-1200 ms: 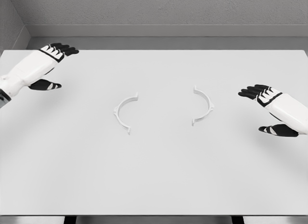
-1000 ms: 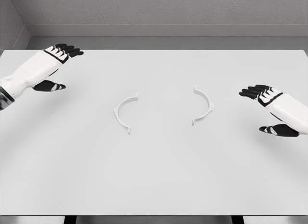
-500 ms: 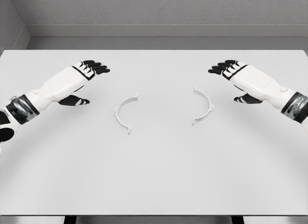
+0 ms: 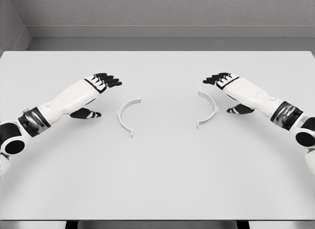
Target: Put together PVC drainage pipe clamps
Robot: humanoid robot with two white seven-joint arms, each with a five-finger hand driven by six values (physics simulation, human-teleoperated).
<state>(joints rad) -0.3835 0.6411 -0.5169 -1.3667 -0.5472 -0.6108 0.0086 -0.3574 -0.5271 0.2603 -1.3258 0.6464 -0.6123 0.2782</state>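
Both our hands have moved inward toward the clamp halves. Our left hand [image 4: 93,91], fingers spread, hovers at nine o'clock of the left half [image 4: 127,114]; our right hand [image 4: 231,88], likewise spread and empty, sits at two o'clock of the right half [image 4: 208,108] on the table [image 4: 157,179].

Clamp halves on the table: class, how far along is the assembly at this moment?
Nothing is joined: the left clamp half and right clamp half lie apart on the table, open sides facing. In hand: nothing; the left hand and right hand hover open beside them. Left: grasping both halves and bringing them together.
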